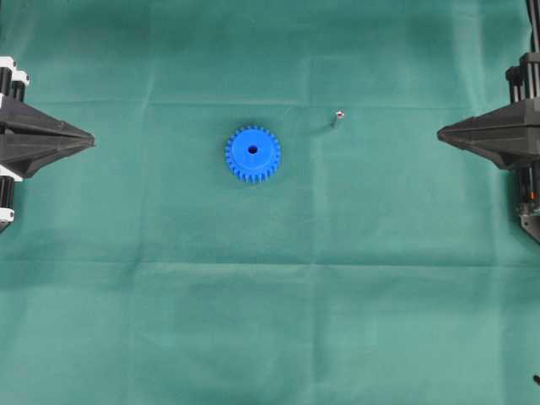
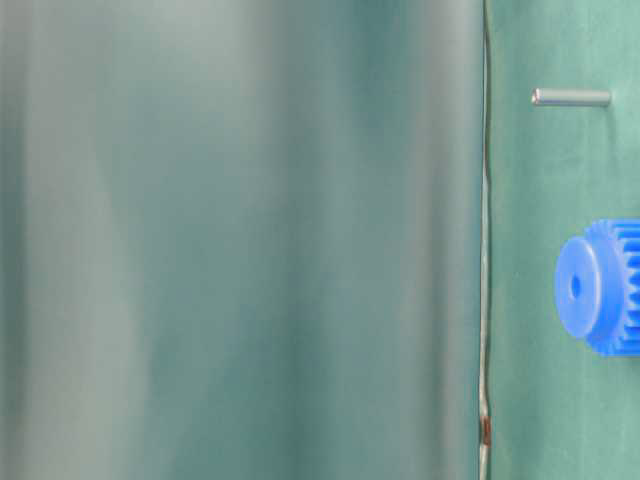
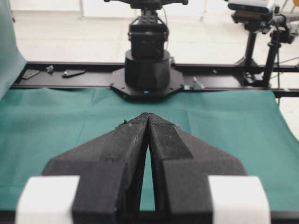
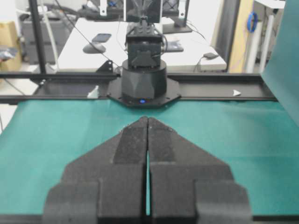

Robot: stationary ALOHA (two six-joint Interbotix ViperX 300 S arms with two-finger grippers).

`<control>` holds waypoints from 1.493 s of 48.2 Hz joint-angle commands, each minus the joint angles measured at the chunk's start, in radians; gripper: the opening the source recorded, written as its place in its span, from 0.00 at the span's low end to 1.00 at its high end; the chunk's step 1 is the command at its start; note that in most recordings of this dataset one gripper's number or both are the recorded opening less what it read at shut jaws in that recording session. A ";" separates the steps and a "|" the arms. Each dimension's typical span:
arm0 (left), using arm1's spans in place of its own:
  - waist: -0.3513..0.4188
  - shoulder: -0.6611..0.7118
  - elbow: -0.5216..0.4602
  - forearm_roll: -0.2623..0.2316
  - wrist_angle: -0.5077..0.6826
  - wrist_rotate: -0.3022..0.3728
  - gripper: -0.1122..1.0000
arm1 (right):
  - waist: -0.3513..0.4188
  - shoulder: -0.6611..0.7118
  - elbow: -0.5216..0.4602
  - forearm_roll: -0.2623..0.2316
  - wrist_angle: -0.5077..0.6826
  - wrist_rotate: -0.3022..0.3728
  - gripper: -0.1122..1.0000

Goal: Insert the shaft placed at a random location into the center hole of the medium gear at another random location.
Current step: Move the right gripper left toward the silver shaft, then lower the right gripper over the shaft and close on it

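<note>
Blue gear (image 1: 253, 154) flat on the green cloth (image 1: 270, 321) of the counter, near the middle, teeth all round, dark center hole (image 1: 253, 150) facing up. Thin metal shaft (image 1: 337, 116) upright on the cloth, up and to the right of the gear — near it, not touching. Left pincer (image 1: 89, 137) at the left edge, tips pressed together, holding nothing. Right pincer (image 1: 442, 132) at the right edge — clenched too, empty. Both well apart from gear and shaft.
</note>
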 commanded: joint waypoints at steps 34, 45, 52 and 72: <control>0.000 0.005 -0.026 0.011 0.023 -0.005 0.10 | -0.178 0.344 -0.031 0.003 -0.064 -0.006 0.36; 0.000 0.006 -0.026 0.012 0.025 -0.005 0.10 | -0.224 0.627 -0.067 0.005 -0.202 -0.012 0.88; 0.000 0.005 -0.026 0.012 0.031 -0.005 0.10 | -0.262 0.787 -0.092 0.005 -0.276 -0.012 0.81; 0.000 0.006 -0.026 0.012 0.037 -0.005 0.10 | -0.295 1.037 -0.100 0.041 -0.431 -0.012 0.81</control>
